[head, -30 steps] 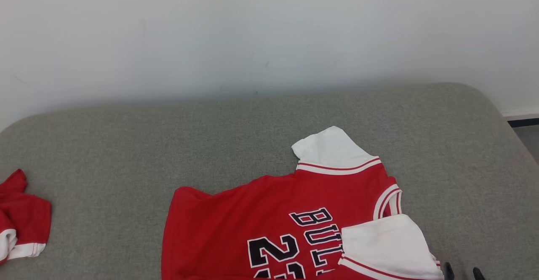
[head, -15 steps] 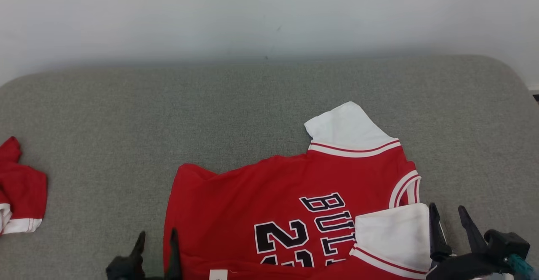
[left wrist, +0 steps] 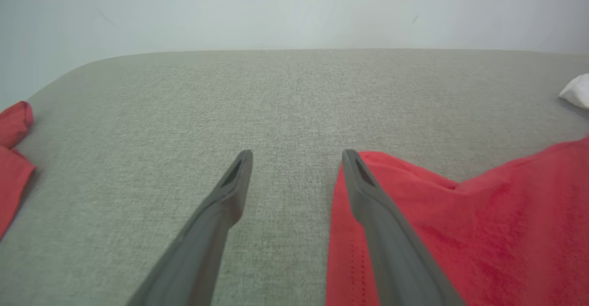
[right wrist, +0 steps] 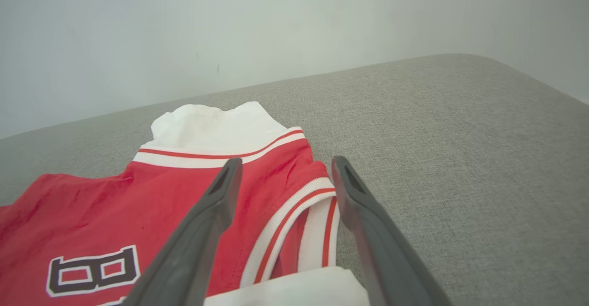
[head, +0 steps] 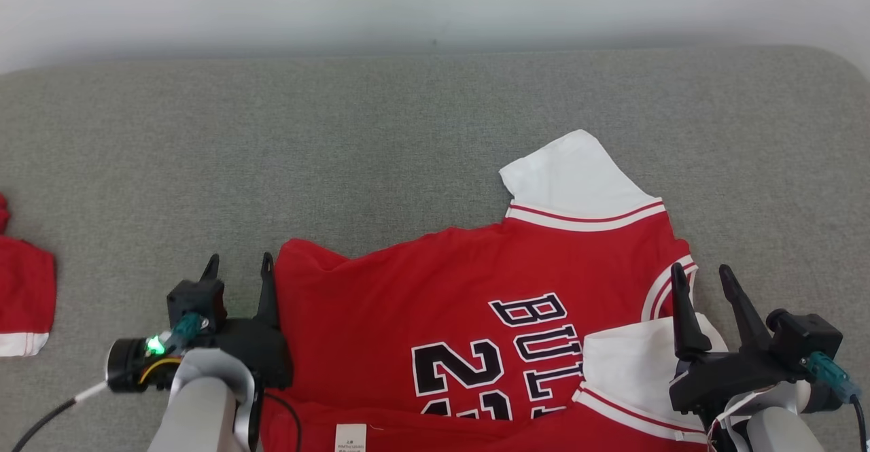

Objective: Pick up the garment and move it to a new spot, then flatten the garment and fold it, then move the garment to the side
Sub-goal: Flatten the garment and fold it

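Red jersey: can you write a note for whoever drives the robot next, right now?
Left pincer: open, empty, at the jersey's left edge.
Right pincer: open, empty, over its striped right edge.
Jersey: spread on the grey cushion, number up, near white sleeve flopped onto it.
Another red garment lies far left.
Done: jersey seems set down at its spot.
Left: smooth it, fold it, move it aside.
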You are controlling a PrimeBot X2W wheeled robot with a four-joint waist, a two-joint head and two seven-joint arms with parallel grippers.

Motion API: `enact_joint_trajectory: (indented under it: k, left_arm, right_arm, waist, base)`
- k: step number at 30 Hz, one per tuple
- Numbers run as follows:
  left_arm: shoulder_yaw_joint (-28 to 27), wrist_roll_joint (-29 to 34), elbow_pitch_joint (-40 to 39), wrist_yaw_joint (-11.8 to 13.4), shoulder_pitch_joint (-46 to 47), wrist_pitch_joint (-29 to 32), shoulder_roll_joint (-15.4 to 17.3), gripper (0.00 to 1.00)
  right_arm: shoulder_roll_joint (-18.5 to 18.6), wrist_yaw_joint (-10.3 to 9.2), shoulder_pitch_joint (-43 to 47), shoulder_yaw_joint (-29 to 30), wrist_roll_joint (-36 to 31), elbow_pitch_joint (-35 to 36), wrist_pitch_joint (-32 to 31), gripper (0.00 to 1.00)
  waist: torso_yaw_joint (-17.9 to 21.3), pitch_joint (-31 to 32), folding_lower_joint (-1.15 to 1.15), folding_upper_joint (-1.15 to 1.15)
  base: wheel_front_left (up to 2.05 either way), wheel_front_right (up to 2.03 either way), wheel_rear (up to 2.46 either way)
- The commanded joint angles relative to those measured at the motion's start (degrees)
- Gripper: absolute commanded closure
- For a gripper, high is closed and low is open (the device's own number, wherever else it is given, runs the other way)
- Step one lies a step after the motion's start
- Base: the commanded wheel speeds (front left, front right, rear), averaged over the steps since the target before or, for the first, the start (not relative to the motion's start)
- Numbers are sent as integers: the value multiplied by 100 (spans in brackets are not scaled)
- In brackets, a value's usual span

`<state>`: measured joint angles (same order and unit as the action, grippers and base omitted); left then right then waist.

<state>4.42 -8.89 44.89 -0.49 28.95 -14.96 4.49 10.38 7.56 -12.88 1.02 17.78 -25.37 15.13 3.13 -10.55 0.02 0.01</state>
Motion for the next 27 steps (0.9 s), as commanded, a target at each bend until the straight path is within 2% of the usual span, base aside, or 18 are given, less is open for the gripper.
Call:
enact_joint_trajectory:
  k: [1, 7, 15, 27]
  left_arm:
    - [26, 47, 118, -9, 111, 12, 16, 0]
    - [236, 156, 937, -79, 756, 90, 28, 0]
    - [384, 252, 1687, 88, 1182, 122, 63, 0]
    - [689, 210, 2133, -84, 1572, 26, -96, 0]
  right_arm:
    - [28, -16, -49, -19, 46, 1, 0, 0]
    - [19, -16, -122, -86, 77, 21, 0, 0]
    - [86, -16, -285, -161, 113, 118, 0, 0]
    - [721, -16, -1306, -649, 200, -65, -1, 0]
  waist:
    - [17, -26, -2, -1]
    - [55, -66, -2, -1]
    - [106, -165, -2, -1]
    - [-34, -351, -2, -1]
  base:
    - [0, 0, 0]
    - [0, 0, 0]
    - [0, 0, 0]
    - [0, 0, 0]
